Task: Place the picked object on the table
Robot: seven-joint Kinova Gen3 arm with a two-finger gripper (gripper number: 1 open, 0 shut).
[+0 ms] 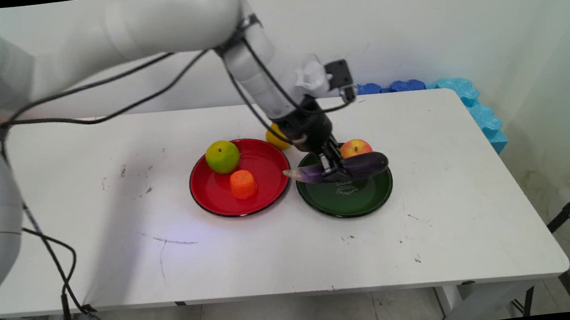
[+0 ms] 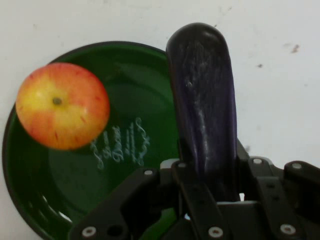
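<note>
Hand: my hand is clamped on the eggplant, held level over the green plate.
Eggplant: dark purple, glossy, long; its rounded end reaches past the plate's rim.
Room: bare table lies open right of the plate; a red-yellow apple sits on the plate's far side.
Left: the red plate, just beside, carries a green apple and an orange piece.
Writing: pale cursive on the green plate, unreadable.
</note>
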